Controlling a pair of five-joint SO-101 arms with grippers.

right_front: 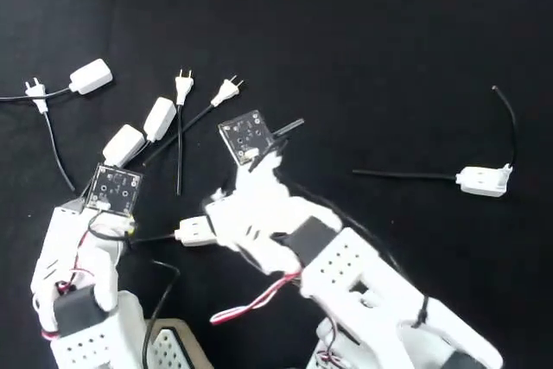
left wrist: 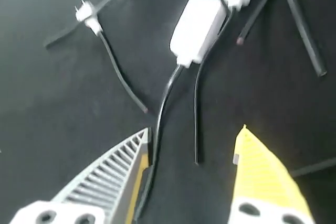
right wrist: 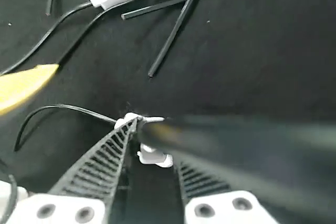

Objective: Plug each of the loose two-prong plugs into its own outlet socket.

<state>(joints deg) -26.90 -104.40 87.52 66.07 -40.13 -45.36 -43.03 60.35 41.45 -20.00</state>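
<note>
My right gripper [right wrist: 152, 141] is shut on a small white plug [right wrist: 153, 155], whose stiff black cord runs back past the camera. At its fingertips lies a white socket [right_front: 194, 231] with a thin cord; I cannot tell whether the prongs are inside it. My left gripper [left wrist: 194, 129] hangs open over the cloth, a black cord running between its grey and yellow fingers [left wrist: 262, 174], just short of a white socket [left wrist: 197, 27]. Loose plugs [right_front: 183, 85] [right_front: 228, 89] [right_front: 36, 88] lie at the back left among three sockets [right_front: 91, 76] [right_front: 160, 117] [right_front: 123, 144].
Another white socket [right_front: 482, 181] with a plug already in it lies alone at the right on the black cloth [right_front: 380, 66]. Cords cross each other between the left-hand sockets. The yellow finger [right wrist: 23, 85] of the left gripper is close beside the right gripper.
</note>
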